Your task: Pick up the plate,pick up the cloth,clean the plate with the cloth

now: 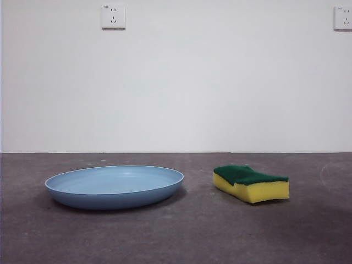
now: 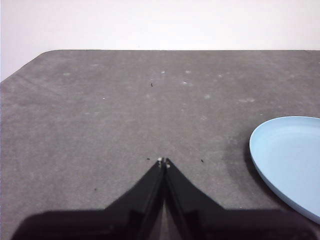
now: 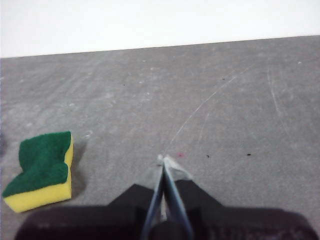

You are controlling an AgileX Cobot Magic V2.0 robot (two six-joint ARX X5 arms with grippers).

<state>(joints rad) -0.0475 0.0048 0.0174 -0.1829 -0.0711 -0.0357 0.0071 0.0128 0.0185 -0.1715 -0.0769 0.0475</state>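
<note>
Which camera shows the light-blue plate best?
The front view: the wide, round light-blue plastic plate shows whole, rim to rim. The left wrist view cuts it off at the picture's edge; the right wrist view does not show it.

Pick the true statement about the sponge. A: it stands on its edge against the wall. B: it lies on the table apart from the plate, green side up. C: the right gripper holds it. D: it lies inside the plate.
B: the front view shows the sponge flat on the table, green layer on top, with a gap between it and the plate; the right gripper is shut on nothing.
</note>
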